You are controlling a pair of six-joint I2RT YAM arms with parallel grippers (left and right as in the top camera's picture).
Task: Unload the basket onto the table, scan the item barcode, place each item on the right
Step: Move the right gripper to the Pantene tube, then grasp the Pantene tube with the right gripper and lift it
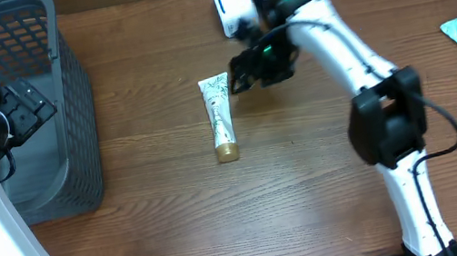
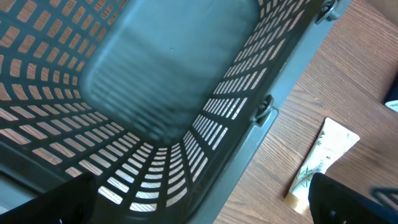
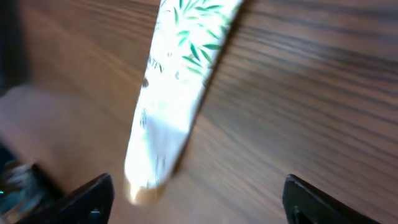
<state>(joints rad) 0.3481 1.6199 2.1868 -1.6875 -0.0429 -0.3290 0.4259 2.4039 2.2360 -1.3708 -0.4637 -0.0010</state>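
The tube [image 1: 220,115] is lying flat mid-table, just left of the right gripper [image 1: 240,75], which is hanging spread and empty. The left gripper [image 1: 27,103] is likewise spread. Closing off-centre could skid the tube aside.

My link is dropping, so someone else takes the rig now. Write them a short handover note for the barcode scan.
Left tool: open, empty, over the grey basket.
Right tool: open, empty, beside the crimped end of the tube, not gripping it.
Tube lies flat on the table, gold cap toward the robot, apart from the scanner at the far edge.
Done: nothing the views confirm; no barcode shows.
Left: grasp the tube, show its barcode to the scanner.
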